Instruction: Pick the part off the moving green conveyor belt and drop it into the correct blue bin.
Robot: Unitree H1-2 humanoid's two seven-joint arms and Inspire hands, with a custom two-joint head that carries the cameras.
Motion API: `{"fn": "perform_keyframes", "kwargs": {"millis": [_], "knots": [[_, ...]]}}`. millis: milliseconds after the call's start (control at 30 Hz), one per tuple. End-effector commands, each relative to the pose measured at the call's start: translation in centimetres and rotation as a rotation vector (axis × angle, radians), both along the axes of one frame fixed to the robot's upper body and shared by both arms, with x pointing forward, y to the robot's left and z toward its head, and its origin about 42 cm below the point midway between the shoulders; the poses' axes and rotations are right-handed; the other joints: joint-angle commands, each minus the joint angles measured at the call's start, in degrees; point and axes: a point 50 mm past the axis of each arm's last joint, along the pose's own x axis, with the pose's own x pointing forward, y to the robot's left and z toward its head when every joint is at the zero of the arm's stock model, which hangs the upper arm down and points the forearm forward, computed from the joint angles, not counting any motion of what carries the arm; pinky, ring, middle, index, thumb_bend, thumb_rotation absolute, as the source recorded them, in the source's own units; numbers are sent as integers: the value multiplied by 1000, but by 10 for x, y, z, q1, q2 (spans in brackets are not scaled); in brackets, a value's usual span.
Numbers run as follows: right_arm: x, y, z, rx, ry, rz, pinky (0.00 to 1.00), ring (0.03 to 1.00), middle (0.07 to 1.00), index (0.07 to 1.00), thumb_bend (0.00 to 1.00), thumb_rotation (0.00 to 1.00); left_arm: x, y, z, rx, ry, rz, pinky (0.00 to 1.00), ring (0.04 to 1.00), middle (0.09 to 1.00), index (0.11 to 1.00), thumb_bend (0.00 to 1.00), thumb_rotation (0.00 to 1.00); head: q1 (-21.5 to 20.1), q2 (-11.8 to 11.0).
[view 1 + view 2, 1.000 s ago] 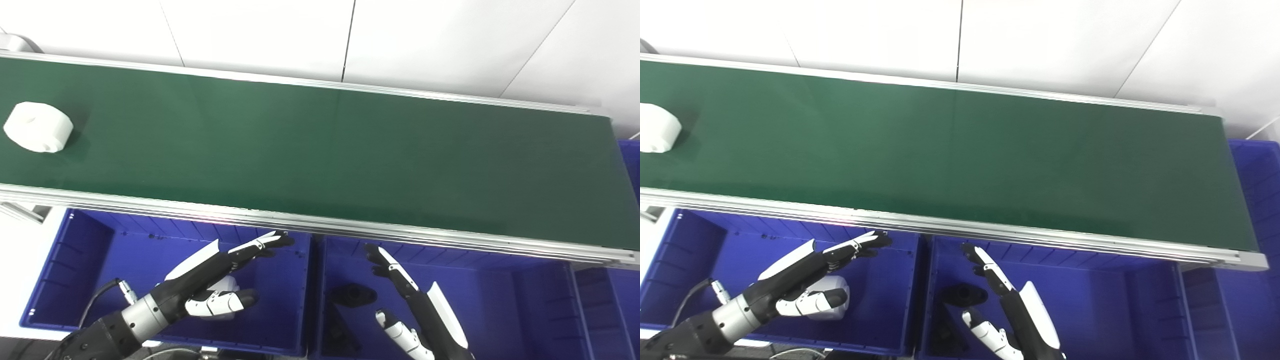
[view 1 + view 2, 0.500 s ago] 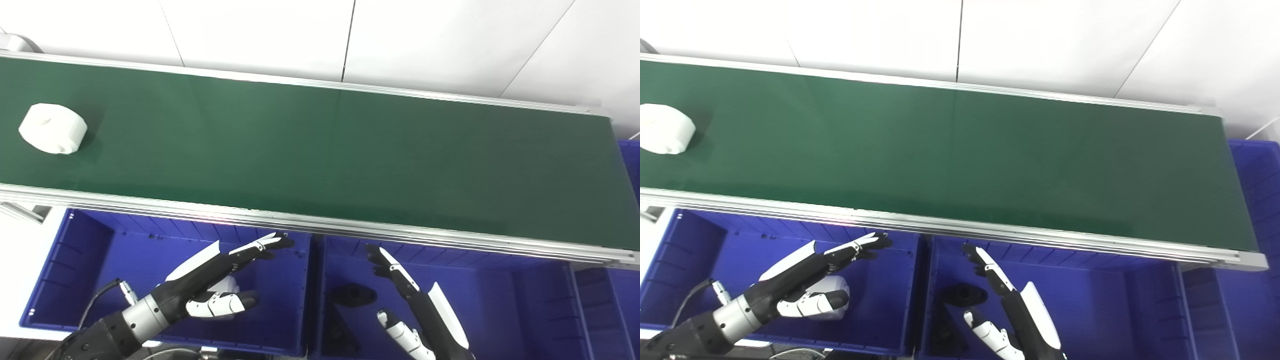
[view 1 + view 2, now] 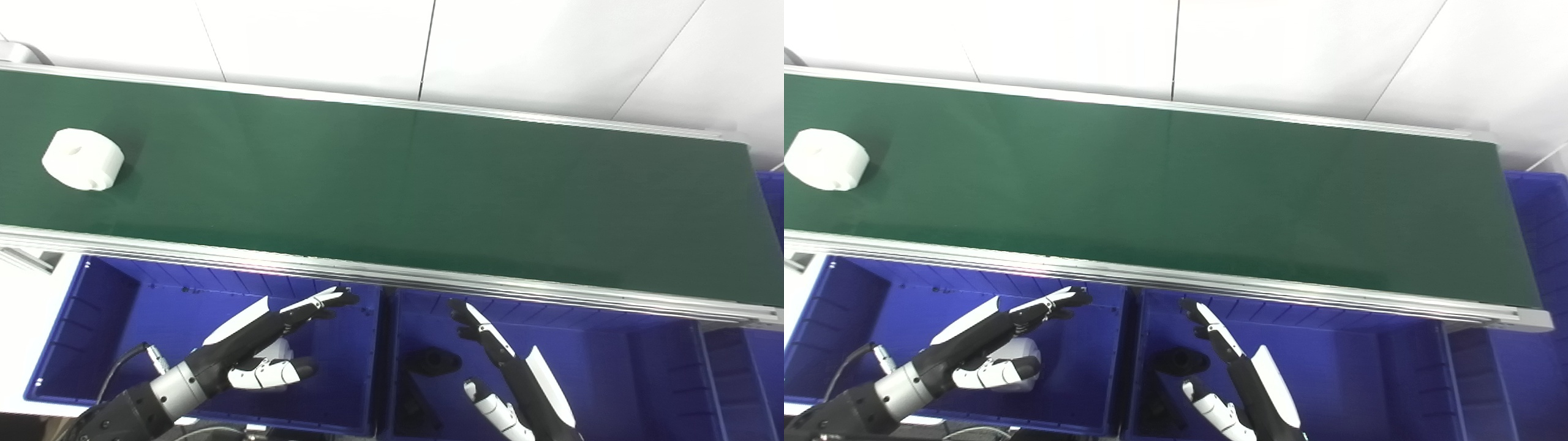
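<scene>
A white round part [image 3: 82, 158] with a small hole on top lies at the far left of the green conveyor belt [image 3: 392, 190]. My left hand [image 3: 257, 346] hovers open over the left blue bin [image 3: 104, 318], fingers spread, holding nothing. My right hand [image 3: 508, 376] hovers open over the middle blue bin [image 3: 612, 367], also empty. Both hands are below the belt's near rail, far from the white part.
A white part [image 3: 1020, 352] lies in the left bin, partly hidden under my left hand. Black parts [image 3: 432, 361] lie in the middle bin. Another blue bin [image 3: 1540, 245] stands at the right end of the belt. The aluminium rail [image 3: 392, 275] edges the belt's near side.
The white part has travelled rightward along the belt. Both hands have stayed almost still over their bins.
</scene>
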Motion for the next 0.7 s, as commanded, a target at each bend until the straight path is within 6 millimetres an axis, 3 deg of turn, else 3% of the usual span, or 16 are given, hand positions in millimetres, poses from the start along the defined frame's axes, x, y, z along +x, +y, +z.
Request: {"fn": "perform_keyframes", "kwargs": {"millis": [0, 667], "knots": [[-3, 1, 7, 19, -35, 4, 854, 916, 952, 937, 612, 1000, 1, 1, 11, -8, -48, -12, 909, 962, 993, 980, 415, 828, 1, 0], [-6, -1, 8, 28, -30, 2, 860, 918, 951, 936, 607, 993, -1, -3, 11, -19, -32, -7, 911, 959, 991, 979, 416, 795, 22, 0]]}}
